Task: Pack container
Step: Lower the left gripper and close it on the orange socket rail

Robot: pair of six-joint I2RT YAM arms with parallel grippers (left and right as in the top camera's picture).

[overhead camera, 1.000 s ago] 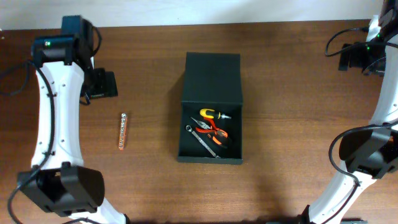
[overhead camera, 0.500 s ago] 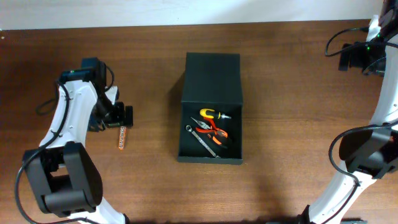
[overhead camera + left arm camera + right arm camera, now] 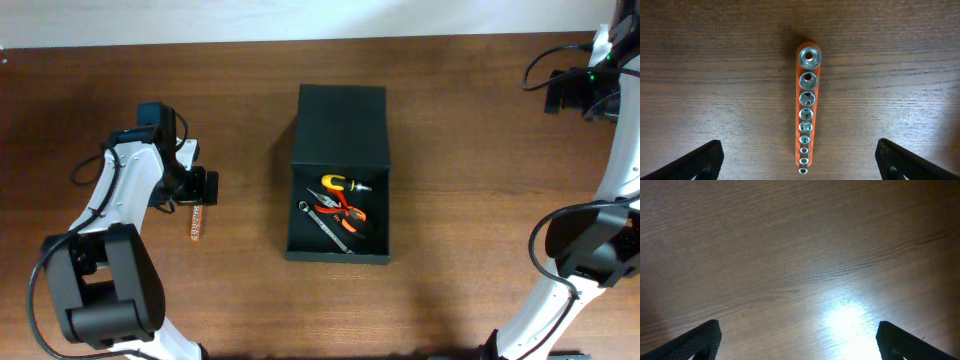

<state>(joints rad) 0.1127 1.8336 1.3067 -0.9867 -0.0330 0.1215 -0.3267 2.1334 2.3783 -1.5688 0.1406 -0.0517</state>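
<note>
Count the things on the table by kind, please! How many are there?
Matte dark green-black rectangular box: 1
Orange strip of silver metal sockets: 1
Hand tools inside the box: 3 (yellow-handled screwdriver, red-handled pliers, silver wrench)
Total: 5

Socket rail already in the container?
No, the orange socket rail lies on the table, left of the container.
</note>
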